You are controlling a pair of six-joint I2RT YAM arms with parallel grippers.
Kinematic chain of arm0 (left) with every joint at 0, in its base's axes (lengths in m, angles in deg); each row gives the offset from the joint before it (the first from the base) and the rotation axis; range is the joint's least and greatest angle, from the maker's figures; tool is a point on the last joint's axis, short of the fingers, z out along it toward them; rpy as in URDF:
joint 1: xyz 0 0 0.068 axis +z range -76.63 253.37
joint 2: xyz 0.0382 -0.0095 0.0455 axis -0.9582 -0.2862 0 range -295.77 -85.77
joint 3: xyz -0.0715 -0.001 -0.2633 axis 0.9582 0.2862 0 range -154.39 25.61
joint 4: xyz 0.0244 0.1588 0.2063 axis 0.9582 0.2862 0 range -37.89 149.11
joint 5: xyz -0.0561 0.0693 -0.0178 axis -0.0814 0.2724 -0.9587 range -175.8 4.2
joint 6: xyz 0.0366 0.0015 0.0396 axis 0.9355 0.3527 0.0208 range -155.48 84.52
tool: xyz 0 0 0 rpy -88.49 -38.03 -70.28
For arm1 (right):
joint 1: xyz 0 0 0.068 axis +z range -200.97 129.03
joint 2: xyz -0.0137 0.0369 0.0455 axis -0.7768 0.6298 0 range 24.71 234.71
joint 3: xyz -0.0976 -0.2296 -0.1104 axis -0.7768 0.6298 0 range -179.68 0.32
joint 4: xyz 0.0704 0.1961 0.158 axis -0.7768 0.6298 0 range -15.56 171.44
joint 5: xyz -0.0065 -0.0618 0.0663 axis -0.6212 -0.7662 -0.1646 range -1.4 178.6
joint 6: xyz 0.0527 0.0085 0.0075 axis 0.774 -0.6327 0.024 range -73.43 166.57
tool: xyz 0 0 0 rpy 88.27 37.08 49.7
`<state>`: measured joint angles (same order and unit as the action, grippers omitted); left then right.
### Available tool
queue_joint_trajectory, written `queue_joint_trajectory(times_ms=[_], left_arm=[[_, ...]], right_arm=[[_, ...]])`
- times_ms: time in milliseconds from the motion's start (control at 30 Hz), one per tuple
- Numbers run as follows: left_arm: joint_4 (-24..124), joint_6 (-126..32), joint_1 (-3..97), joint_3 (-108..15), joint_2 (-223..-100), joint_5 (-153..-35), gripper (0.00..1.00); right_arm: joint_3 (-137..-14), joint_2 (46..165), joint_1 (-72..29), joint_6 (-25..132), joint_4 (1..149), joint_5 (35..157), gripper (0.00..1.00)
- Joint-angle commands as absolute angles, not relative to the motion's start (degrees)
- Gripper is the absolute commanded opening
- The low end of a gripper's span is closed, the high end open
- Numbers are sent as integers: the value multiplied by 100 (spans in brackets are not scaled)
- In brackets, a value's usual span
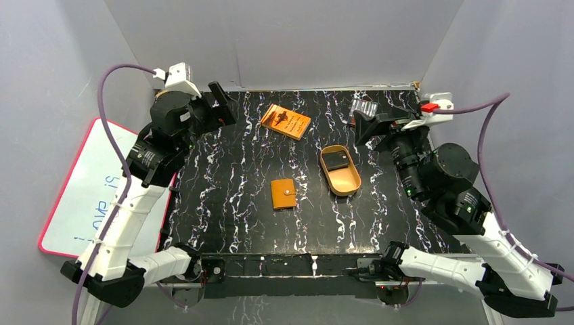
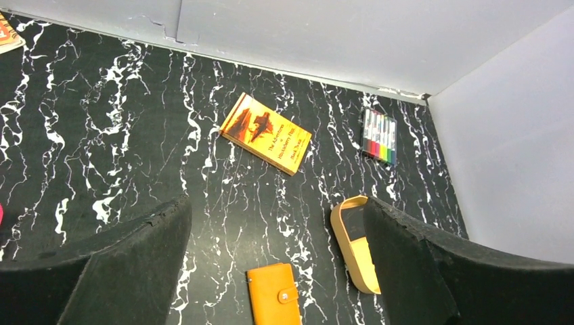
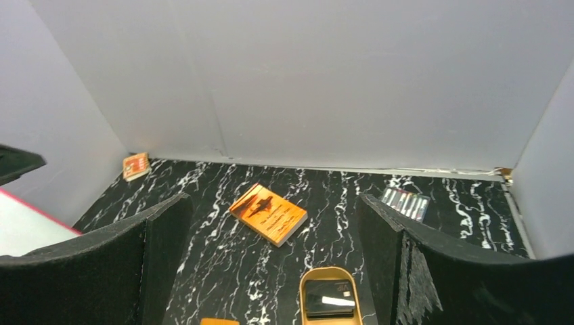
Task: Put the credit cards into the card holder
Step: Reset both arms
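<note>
Fingers point(image 2: 101, 271) of the left gripper point(image 1: 223, 105) stand spread wide with nothing between them, raised above the far left of the table point(image 1: 223, 217). The right gripper point(image 1: 363, 128), over the far right, is equally released and empty.

At the left, a whiteboard point(image 1: 88, 183) lies beside the table's edge, its writing partly covered by the left arm and unreadable. That arm also covers the far-left corner from above. The wrist views show a small orange item point(image 3: 136, 166) there, too small to identify. The orange book point(image 1: 285, 122) lies in full view at the far middle.

The card holder point(image 1: 283, 194) lies closed at mid-table, touching nothing. Its long axis runs near to far, with the snap tab on its right edge. The left wrist view cuts off its near end, and the right wrist view catches only a sliver.

Near it on the right, the tan tray point(image 1: 348, 189) holds the credit cards point(image 1: 338, 160) at its far end, long side across the tray. How many are stacked cannot be told, and the left wrist view hides their right part behind a finger. From above, the marker pack point(image 2: 378, 137) is half covered by the right gripper.
</note>
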<state>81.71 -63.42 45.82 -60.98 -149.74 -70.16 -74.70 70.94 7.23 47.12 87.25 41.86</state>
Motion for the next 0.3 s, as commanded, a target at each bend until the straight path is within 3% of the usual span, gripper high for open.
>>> queue_joint_trajectory(times_ms=[0,267], left_arm=[[8067,-6168,4586,-6008,-14902,-6978,94],[8071,-6221,4577,-5795,-14768,-6834,94]], right_arm=[[-7277,7096,736,4892,8603,4719,99],[-7063,7065,736,4972,8321,4825,99]])
